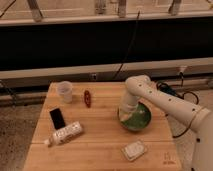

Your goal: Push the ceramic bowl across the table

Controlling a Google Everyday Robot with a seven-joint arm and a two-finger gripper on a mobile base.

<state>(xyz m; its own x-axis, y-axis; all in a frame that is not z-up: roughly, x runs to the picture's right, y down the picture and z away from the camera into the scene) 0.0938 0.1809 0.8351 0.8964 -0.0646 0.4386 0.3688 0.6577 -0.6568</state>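
Note:
The green ceramic bowl (136,119) sits on the right half of the light-wood table (100,150). My white arm comes in from the right and bends down at the bowl. My gripper (125,114) is at the bowl's left rim, reaching down into or against it. The bowl's left part is hidden by the gripper.
A translucent plastic cup (65,91) stands at the back left. A small red object (88,98) lies next to it. A black phone (57,118) and a lying white bottle (65,134) are at the left. A small white packet (134,149) lies at the front right. A dark wall runs behind the table.

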